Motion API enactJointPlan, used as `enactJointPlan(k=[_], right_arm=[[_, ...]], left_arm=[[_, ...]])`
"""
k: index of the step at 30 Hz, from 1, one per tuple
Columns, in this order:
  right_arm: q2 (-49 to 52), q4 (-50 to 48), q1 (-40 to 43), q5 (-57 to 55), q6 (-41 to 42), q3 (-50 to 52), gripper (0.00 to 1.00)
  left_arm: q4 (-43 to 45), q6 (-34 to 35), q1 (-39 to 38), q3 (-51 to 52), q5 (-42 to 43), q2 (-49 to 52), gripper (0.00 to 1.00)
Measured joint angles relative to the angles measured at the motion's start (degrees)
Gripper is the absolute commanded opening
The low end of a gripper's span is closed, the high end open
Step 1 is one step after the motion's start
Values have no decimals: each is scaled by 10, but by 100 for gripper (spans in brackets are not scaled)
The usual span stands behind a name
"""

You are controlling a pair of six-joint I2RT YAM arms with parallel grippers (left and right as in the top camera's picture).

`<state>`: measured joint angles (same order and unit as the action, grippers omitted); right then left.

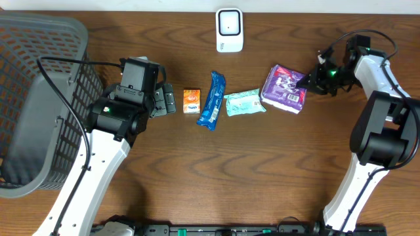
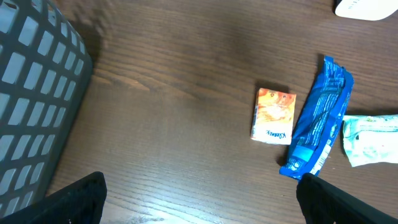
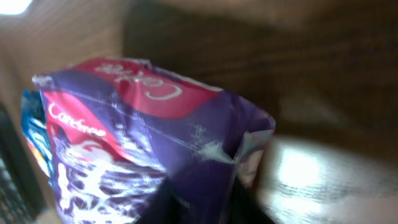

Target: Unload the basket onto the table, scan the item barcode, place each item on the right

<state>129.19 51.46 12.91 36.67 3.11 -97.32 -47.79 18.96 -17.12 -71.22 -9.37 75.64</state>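
The purple packet (image 1: pixel 284 88) lies on the table (image 1: pixel 216 170) at the right end of a row, its right edge pinched in the clenched right gripper (image 1: pixel 306 81). Left of it lie a pale green pack (image 1: pixel 244 103), a blue wrapper (image 1: pixel 212 100) and a small orange box (image 1: pixel 191 101), with the white scanner (image 1: pixel 230 29) beyond them. The left gripper (image 1: pixel 165 100) hangs wide open beside the orange box.

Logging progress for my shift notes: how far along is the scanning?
Done: nothing visibly; orange box, blue wrapper and tissue pack lie in a row on the table. In hand: right fingers shut on the purple pack. Remaining: bringing it to the white scanner.
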Motion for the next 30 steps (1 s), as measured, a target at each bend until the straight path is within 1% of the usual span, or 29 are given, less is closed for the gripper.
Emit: enactJointPlan(k=[3, 6, 9, 12, 16, 18, 26, 27, 28, 30], right_arm=[[-2, -22, 2, 5, 10, 3, 1], [-2, -21, 1, -6, 12, -2, 1], [-2, 8, 1, -43, 6, -31, 1], [-2, 50, 5, -87, -13, -88, 1], [-2, 101, 8, -126, -60, -180, 1], [-2, 116, 9, -133, -87, -207, 1], [-2, 164, 9, -145, -202, -220, 2], [-2, 168, 9, -146, -215, -220, 3], [-2, 169, 9, -148, -224, -220, 9], [-2, 168, 9, -156, -236, -220, 30]], left_arm=[[0, 0, 0, 0, 0, 0, 98], [0, 0, 0, 0, 0, 0, 98], [0, 0, 0, 0, 0, 0, 98], [0, 0, 0, 0, 0, 0, 98], [0, 0, 0, 0, 0, 0, 98], [0, 0, 0, 0, 0, 0, 98], [0, 0, 0, 0, 0, 0, 98], [0, 0, 0, 0, 0, 0, 98], [0, 0, 0, 0, 0, 0, 98], [0, 0, 0, 0, 0, 0, 98]])
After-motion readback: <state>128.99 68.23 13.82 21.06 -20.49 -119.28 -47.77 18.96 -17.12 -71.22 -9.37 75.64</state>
